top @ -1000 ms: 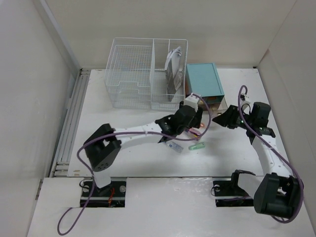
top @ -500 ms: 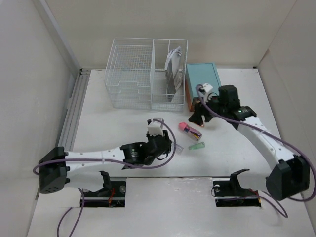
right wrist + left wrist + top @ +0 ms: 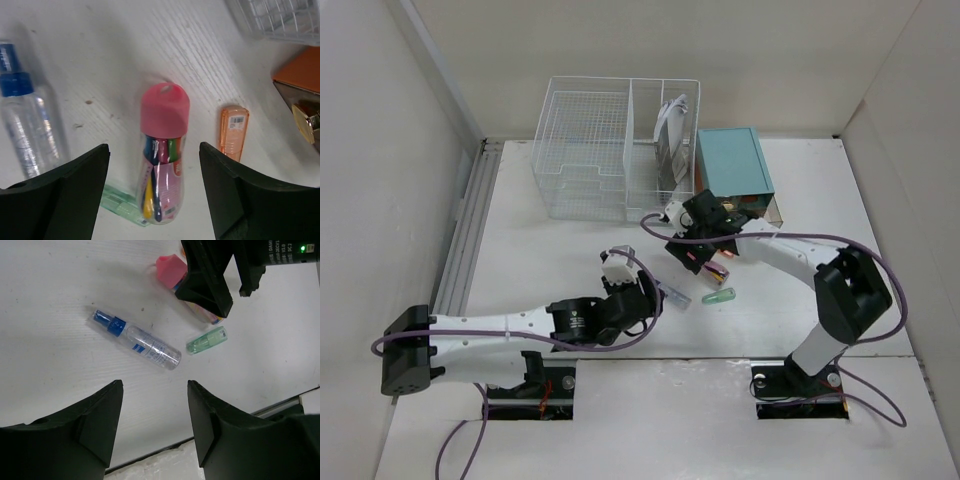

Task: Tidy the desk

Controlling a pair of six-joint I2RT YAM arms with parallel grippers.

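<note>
White worktop (image 3: 535,255) walled by pale panels, spread under both arms. Right hand (image 3: 155,167) wide open, empty, poised over pink-capped pen tube (image 3: 161,150). Best to lower straight, close across mid-body, miss spray bottle (image 3: 142,346). Left hand (image 3: 154,405) open, empty, above bottle.

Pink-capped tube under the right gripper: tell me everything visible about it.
The pink-capped tube is a clear plastic cylinder with a rounded pink cap, a pink label and coloured pens inside. It lies flat on the desk, framed between the open fingers of the right gripper, which do not touch it. A small green piece lies at its bottom end; whether they touch is unclear.
</note>
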